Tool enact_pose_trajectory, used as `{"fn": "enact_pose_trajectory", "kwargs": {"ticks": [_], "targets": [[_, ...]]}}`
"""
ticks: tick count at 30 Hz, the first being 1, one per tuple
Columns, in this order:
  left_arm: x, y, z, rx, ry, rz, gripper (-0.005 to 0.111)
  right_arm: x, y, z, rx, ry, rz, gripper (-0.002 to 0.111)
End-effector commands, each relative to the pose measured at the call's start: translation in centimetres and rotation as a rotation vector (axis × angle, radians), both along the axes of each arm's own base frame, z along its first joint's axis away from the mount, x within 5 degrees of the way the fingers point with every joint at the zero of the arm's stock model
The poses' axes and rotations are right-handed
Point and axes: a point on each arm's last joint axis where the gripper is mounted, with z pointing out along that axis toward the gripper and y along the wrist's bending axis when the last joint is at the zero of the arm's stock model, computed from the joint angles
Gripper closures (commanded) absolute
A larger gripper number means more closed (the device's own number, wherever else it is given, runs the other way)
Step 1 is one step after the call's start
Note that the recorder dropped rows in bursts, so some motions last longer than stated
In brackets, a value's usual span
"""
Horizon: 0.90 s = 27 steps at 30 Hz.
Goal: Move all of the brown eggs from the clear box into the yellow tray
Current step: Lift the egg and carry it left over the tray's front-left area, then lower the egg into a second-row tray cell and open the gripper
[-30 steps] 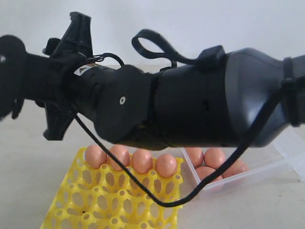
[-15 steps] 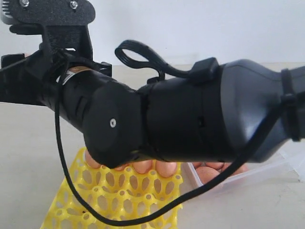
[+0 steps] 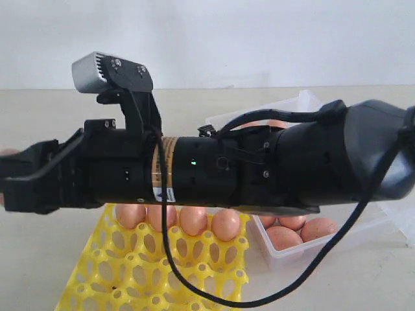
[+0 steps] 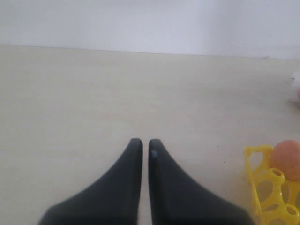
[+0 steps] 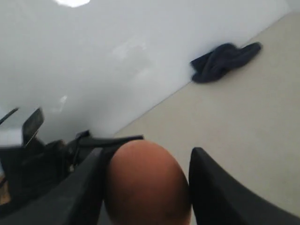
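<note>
My right arm reaches across the exterior view above the yellow tray (image 3: 149, 275), with its gripper (image 3: 14, 176) at the far left. In the right wrist view this gripper (image 5: 146, 155) is shut on a brown egg (image 5: 145, 185) that fills the gap between the fingers. Several brown eggs (image 3: 193, 219) sit in the tray's back row. More eggs (image 3: 285, 236) lie in the clear box (image 3: 280, 258) to the tray's right. My left gripper (image 4: 141, 143) is shut and empty over bare table, with a tray corner (image 4: 262, 187) and one egg (image 4: 287, 158) beside it.
The box's clear lid (image 3: 305, 103) stands open behind the arm. A black cable (image 3: 259, 299) hangs from the right arm down over the tray. A dark cloth (image 5: 225, 61) lies on the surface by the wall in the right wrist view.
The right arm has turned and stretched out to the left, so its gripper now points leftward with the wrist camera on top. The tray's eggs and the box show again below it.
</note>
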Motion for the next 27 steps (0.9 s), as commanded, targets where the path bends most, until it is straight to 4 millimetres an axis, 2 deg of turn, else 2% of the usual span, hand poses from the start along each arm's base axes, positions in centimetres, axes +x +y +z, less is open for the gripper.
{"fn": "enact_pose_trajectory", "kwargs": {"ticks": [1,5,12,14,15,19,22,27], "targets": [[0.0,0.0,-0.1,0.004,-0.005,-0.002,0.103,-0.8,-1.0,-0.1,-0.002,0.023,0.212,0.108],[0.0,0.0,-0.1,0.004,-0.005,-0.002,0.103,-0.7,-1.4,-0.1,0.111,0.035,0.299,0.108],[0.0,0.0,-0.1,0.004,-0.005,-0.002,0.103,3.2,-1.7,-4.3,-0.032,0.087,0.159,0.108],[0.0,0.0,-0.1,0.004,-0.005,-0.002,0.103,3.8,-1.3,-5.2,-0.054,0.062,0.155,0.108],[0.0,0.0,-0.1,0.004,-0.005,-0.002,0.103,4.2,-1.0,-5.8,-0.101,-0.019,0.149,0.108],[0.0,0.0,-0.1,0.004,-0.005,-0.002,0.103,4.9,-1.5,-7.0,-0.277,-0.117,0.092,0.108],[0.0,0.0,-0.1,0.004,-0.005,-0.002,0.103,4.8,-1.9,-8.0,-0.425,-0.192,0.133,0.108],[0.0,0.0,-0.1,0.004,-0.005,-0.002,0.103,5.0,-2.3,-8.8,-0.546,-0.263,0.136,0.108]]}}
